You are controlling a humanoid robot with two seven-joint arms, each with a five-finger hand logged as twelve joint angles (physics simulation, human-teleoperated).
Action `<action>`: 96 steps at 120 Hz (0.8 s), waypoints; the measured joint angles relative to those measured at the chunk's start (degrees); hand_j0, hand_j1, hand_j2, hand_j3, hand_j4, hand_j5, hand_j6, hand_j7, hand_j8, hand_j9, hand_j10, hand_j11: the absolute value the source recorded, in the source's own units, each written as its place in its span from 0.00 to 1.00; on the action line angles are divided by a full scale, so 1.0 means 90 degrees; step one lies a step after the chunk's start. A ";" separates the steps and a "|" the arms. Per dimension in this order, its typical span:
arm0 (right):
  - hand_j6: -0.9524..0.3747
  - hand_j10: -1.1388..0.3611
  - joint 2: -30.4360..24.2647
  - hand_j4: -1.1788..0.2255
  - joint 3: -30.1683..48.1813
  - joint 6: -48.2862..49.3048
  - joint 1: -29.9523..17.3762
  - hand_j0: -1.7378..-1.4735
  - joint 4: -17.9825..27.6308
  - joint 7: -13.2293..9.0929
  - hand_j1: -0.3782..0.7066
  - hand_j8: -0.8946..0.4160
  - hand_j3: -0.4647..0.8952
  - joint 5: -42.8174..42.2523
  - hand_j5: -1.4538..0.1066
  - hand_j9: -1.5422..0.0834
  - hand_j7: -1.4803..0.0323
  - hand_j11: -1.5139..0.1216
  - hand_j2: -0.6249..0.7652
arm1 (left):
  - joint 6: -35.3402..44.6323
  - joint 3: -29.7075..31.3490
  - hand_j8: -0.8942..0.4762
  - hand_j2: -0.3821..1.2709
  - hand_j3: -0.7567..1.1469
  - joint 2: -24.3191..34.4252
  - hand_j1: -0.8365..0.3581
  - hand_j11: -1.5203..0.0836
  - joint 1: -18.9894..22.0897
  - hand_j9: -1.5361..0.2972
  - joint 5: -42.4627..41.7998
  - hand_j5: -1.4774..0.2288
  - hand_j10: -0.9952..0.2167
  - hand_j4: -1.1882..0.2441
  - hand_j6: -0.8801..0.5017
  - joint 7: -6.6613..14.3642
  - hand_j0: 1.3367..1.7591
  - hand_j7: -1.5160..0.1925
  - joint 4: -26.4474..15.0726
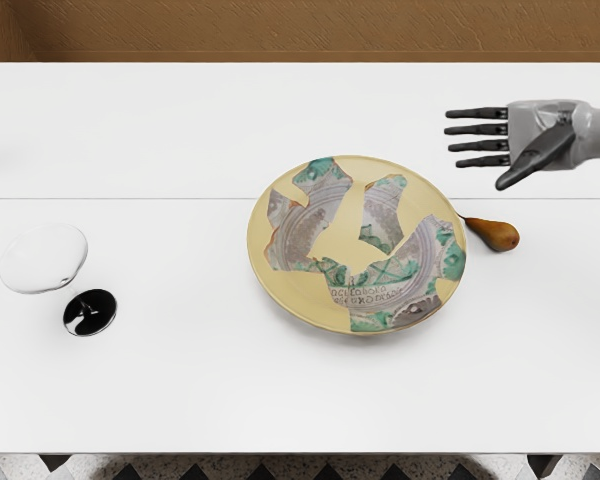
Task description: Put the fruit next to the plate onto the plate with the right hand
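Presently our right hand (518,135) hangs near the pear (496,235); fingers (475,113) spread wide and empty, we judge readied for grasping; pear lies just beside the plate (259,246).

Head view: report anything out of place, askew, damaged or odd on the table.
On the plate the grey-green pattern shows only in jagged patches, like a torn print. At left a white rounded object sits by a black disc; what they are is unclear. The pear lies beside the plate's right rim.

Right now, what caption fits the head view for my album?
Open right hand hovers near the brown pear lying beside the patterned plate.
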 joint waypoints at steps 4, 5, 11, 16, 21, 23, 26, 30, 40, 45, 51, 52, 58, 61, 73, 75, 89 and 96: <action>0.72 0.76 -0.0025 0.84 0.0000 0.0000 -0.0014 0.30 0.0003 0.0000 0.03 0.68 0.34 -0.0001 0.93 0.95 0.98 0.93 0.45 | 0.0000 0.0000 0.64 0.23 0.40 0.0000 0.97 0.93 0.0000 0.82 0.0000 0.85 0.80 0.82 0.62 0.0000 0.76 0.87 0.0000; 0.72 0.76 -0.0030 0.84 0.0000 0.0000 -0.0016 0.30 0.0003 0.0000 0.03 0.68 0.34 -0.0002 0.93 0.95 0.98 0.93 0.45 | 0.0000 0.0000 0.64 0.23 0.40 0.0000 0.97 0.93 0.0000 0.82 0.0000 0.85 0.80 0.82 0.62 0.0000 0.76 0.87 0.0000; 0.72 0.76 -0.0048 0.84 0.0000 0.0000 -0.0022 0.30 0.0005 -0.0001 0.03 0.68 0.34 -0.0015 0.93 0.95 0.98 0.93 0.45 | 0.0000 0.0000 0.64 0.23 0.40 0.0000 0.97 0.93 0.0000 0.82 0.0000 0.85 0.80 0.82 0.62 0.0000 0.76 0.87 0.0000; 0.72 0.76 -0.0066 0.84 0.0002 0.0000 -0.0019 0.30 -0.0003 -0.0039 0.03 0.68 0.34 -0.0050 0.93 0.95 0.98 0.93 0.45 | 0.0000 0.0002 0.64 0.23 0.40 0.0000 0.97 0.93 0.0000 0.82 -0.0001 0.85 0.80 0.82 0.62 0.0000 0.76 0.87 0.0000; 0.72 0.76 -0.0078 0.84 0.0039 0.0000 -0.0020 0.30 -0.0031 -0.0094 0.03 0.68 0.34 -0.0184 0.93 0.95 0.98 0.93 0.45 | 0.0000 0.0001 0.64 0.23 0.40 0.0000 0.97 0.93 0.0000 0.82 -0.0001 0.85 0.80 0.82 0.62 0.0000 0.76 0.87 0.0000; 0.72 0.76 -0.0079 0.84 0.0057 0.0000 -0.0020 0.30 -0.0038 -0.0105 0.03 0.68 0.34 -0.0280 0.93 0.95 0.98 0.93 0.45 | 0.0000 0.0001 0.64 0.23 0.40 0.0000 0.97 0.93 0.0000 0.82 -0.0001 0.85 0.80 0.82 0.62 0.0000 0.76 0.87 0.0000; 0.72 0.76 -0.0076 0.84 0.0085 0.0000 -0.0020 0.30 -0.0043 -0.0112 0.03 0.68 0.34 -0.0466 0.93 0.95 0.98 0.93 0.45 | 0.0000 0.0000 0.64 0.23 0.40 0.0000 0.97 0.93 0.0000 0.82 -0.0001 0.85 0.80 0.82 0.62 0.0000 0.76 0.87 0.0000; 0.72 0.76 -0.0073 0.84 0.0166 0.0000 -0.0023 0.30 -0.0036 -0.0031 0.03 0.68 0.34 -0.0844 0.93 0.95 0.98 0.93 0.45 | 0.0000 0.0000 0.64 0.23 0.40 0.0000 0.97 0.93 0.0000 0.82 -0.0001 0.85 0.80 0.82 0.62 0.0000 0.76 0.87 0.0000; 0.72 0.76 -0.0069 0.84 0.0303 -0.0039 -0.0032 0.30 0.0042 0.0231 0.03 0.68 0.34 -0.1767 0.93 0.95 0.98 0.93 0.45 | 0.0000 0.0000 0.64 0.23 0.40 0.0000 0.97 0.93 0.0000 0.82 0.0000 0.85 0.80 0.82 0.62 0.0000 0.76 0.87 0.0000; 0.72 0.76 -0.0081 0.84 0.0338 -0.0276 -0.0031 0.30 0.0206 0.0305 0.03 0.68 0.34 -0.2185 0.93 0.95 0.98 0.93 0.45 | 0.0000 0.0000 0.64 0.23 0.40 0.0000 0.97 0.93 0.0000 0.82 0.0000 0.85 0.80 0.82 0.62 0.0000 0.76 0.87 0.0000; 0.72 0.76 -0.0092 0.84 0.0366 -0.0758 -0.0037 0.30 0.0484 0.0360 0.03 0.68 0.34 -0.2669 0.93 0.95 0.98 0.93 0.45 | 0.0000 0.0000 0.64 0.23 0.40 0.0000 0.97 0.93 0.0000 0.82 0.0000 0.85 0.80 0.82 0.62 0.0000 0.76 0.87 0.0000; 0.72 0.76 -0.0094 0.84 0.0369 -0.0849 -0.0038 0.30 0.0532 0.0367 0.03 0.68 0.34 -0.2743 0.93 0.95 0.98 0.93 0.45 | 0.0000 0.0000 0.64 0.23 0.40 0.0000 0.97 0.93 0.0000 0.82 0.0000 0.85 0.80 0.82 0.62 0.0000 0.76 0.87 0.0000; 0.72 0.76 -0.0100 0.84 0.0383 -0.1397 -0.0068 0.30 0.0807 0.0398 0.03 0.68 0.34 -0.3152 0.93 0.95 0.98 0.93 0.45 | 0.0000 0.0001 0.64 0.23 0.40 0.0000 0.97 0.93 0.0000 0.82 0.0000 0.85 0.80 0.82 0.62 0.0000 0.76 0.87 0.0000; 0.72 0.76 -0.0103 0.84 0.0387 -0.1655 -0.0085 0.30 0.0936 0.0410 0.03 0.68 0.34 -0.3342 0.93 0.95 0.98 0.93 0.45 | 0.0000 0.0001 0.64 0.23 0.40 0.0000 0.97 0.93 0.0000 0.82 0.0000 0.85 0.80 0.82 0.62 0.0000 0.76 0.87 0.0000; 0.72 0.76 -0.0181 0.84 0.0375 -0.2524 -0.0172 0.30 0.1423 0.0435 0.03 0.68 0.34 -0.3939 0.93 0.95 0.98 0.93 0.45 | 0.0000 0.0000 0.64 0.23 0.40 0.0000 0.97 0.93 0.0000 0.82 0.0000 0.85 0.80 0.82 0.62 0.0000 0.76 0.87 0.0000; 0.72 0.76 -0.0197 0.84 0.0369 -0.2649 -0.0186 0.30 0.1499 0.0437 0.03 0.68 0.34 -0.4013 0.93 0.95 0.98 0.93 0.45 | 0.0000 0.0000 0.64 0.23 0.40 0.0000 0.97 0.93 0.0000 0.82 0.0000 0.85 0.80 0.82 0.62 0.0000 0.76 0.87 0.0000; 0.72 0.76 -0.0255 0.84 0.0332 -0.3381 -0.0327 0.30 0.1894 0.0445 0.03 0.68 0.34 -0.4461 0.93 0.95 0.98 0.93 0.45 | 0.0000 0.0000 0.64 0.23 0.40 0.0000 0.97 0.93 0.0000 0.82 -0.0001 0.85 0.80 0.82 0.62 0.0000 0.76 0.87 0.0000; 0.72 0.76 -0.0258 0.84 0.0325 -0.3703 -0.0443 0.30 0.2043 0.0446 0.03 0.68 0.34 -0.4689 0.93 0.95 0.98 0.93 0.45 | 0.0000 0.0000 0.64 0.23 0.40 0.0000 0.97 0.93 0.0000 0.82 0.0000 0.85 0.80 0.82 0.62 0.0000 0.76 0.87 0.0000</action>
